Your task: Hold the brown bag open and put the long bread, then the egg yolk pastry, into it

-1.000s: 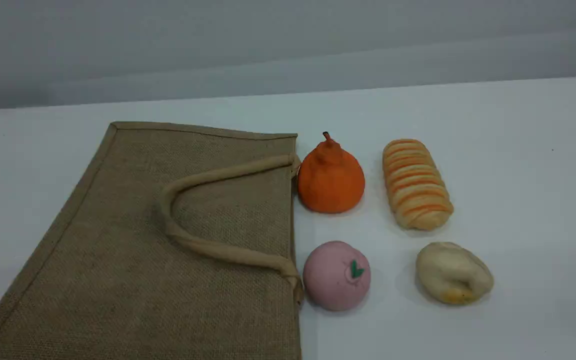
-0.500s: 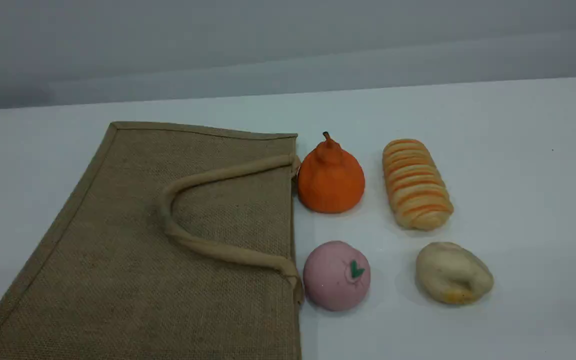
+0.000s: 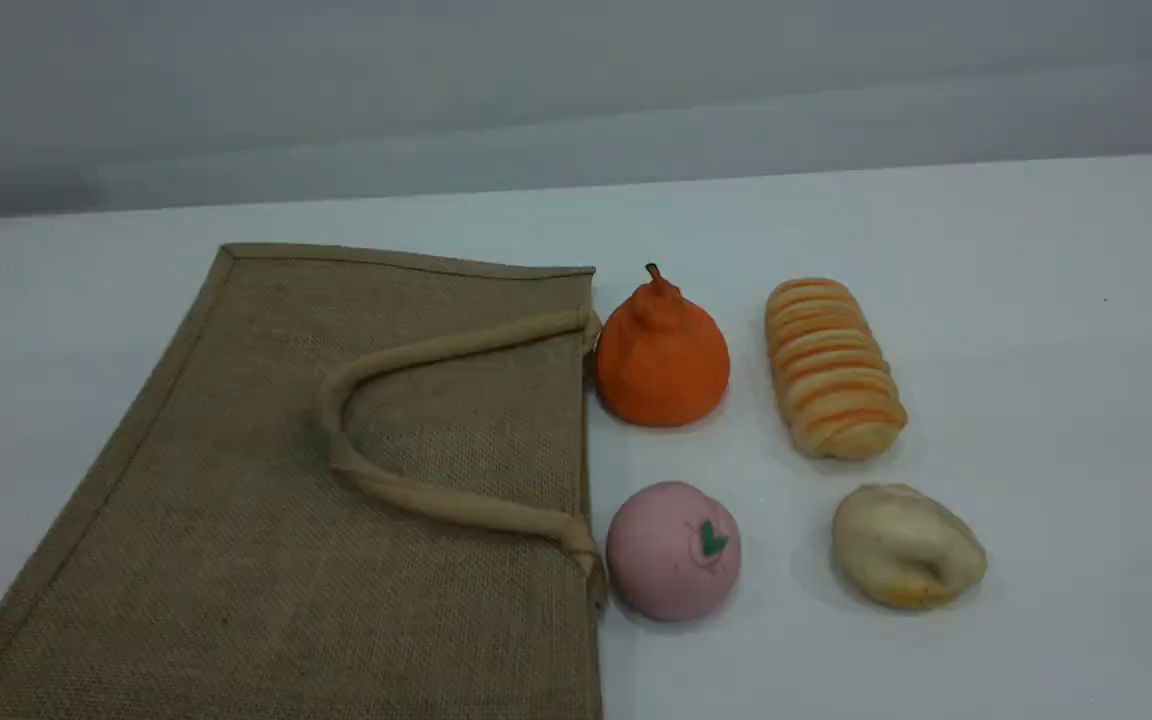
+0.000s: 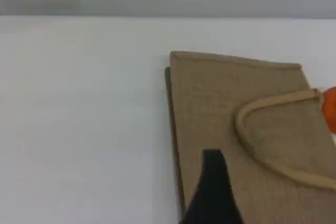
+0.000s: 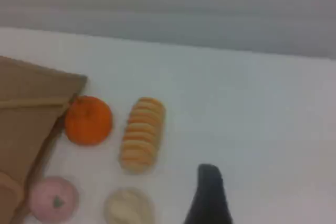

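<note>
Our left gripper hangs above the brown bag, jaws spread with nothing between them. Our right gripper hovers over the bare table near the food, spread likewise. We judge nothing of the task done. The bag lies flat and closed, its handle folded across it. The long bread and the egg yolk pastry sit on the table to its right, beyond an orange fruit and a pink ball, both just beside the bag's mouth. Opening and both loadings remain. We find no brand, label or writing anywhere.
</note>
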Controlling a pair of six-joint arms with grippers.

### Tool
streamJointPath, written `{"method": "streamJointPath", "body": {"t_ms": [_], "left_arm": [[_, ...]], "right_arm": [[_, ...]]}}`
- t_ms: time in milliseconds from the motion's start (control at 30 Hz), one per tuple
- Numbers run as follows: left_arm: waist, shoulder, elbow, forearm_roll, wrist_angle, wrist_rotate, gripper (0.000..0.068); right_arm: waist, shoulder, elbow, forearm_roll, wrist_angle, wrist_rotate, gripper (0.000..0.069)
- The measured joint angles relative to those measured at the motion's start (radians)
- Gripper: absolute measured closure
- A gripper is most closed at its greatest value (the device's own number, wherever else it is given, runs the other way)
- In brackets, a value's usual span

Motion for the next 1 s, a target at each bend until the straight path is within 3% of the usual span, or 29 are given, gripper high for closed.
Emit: {"method": "streamJointPath", "body": {"t_ms": [333, 467, 600, 800, 1000], "left_arm": [[0.000, 0.564, -0.108, -0.140, -0.197, 0.003, 0.0183], [0.000, 0.748, -0.114, -0.147, -0.276, 0.003, 0.0183], [0.000, 0.898, -0.115, -0.208, -0.355, 0.009, 0.0183], [0.000, 1.086, -0.115, -0.352, -0.422, 0.118, 0.0183], [-0.013, 1.243, -0.133, -0.527, -0.485, 0.268, 0.0183]], "right_arm": [[0.000, 0.492, -0.004, 0.217, -0.343, -0.035, 0.0212], [0.000, 0.644, -0.004, 0.263, -0.413, -0.049, 0.0212], [0.000, 0.775, -0.004, 0.288, -0.468, -0.053, 0.0212], [0.001, 0.911, -0.006, 0.315, -0.538, -0.072, 0.0212], [0.001, 0.978, -0.066, 0.321, -0.524, -0.078, 0.0212]]}}
